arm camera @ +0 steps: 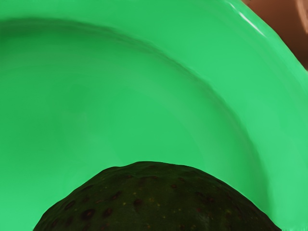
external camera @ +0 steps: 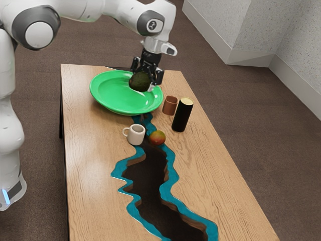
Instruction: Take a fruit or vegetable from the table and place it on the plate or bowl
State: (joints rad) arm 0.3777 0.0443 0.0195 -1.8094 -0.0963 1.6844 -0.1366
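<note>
Avocado point(arm camera: 159, 202), dark and pebbled, hangs right under your hand: your jaws pinch it from two sides over the green plate point(external camera: 108, 90), inside its rim. Farther from the jaws sit a white mug point(external camera: 135, 134) and an apple point(external camera: 157, 137); nearer them, a brown cup point(external camera: 170, 105) and a black cylinder point(external camera: 182, 114). Your wooden desk point(external camera: 85, 165) carries a teal-edged dark inlay point(external camera: 150, 186); brown carpet point(external camera: 251, 110) and pale speckled walls point(external camera: 241, 25) surround it.

Soft, even light falls from above on the wooden table point(external camera: 90, 165), leaving only faint shadows beneath the white mug point(external camera: 135, 134) and the black canister point(external camera: 181, 115). In the wrist view, a pale streak of glare runs along the rim of the green plate point(arm camera: 250, 24), while the avocado point(arm camera: 159, 199) reads dark and dull.
</note>
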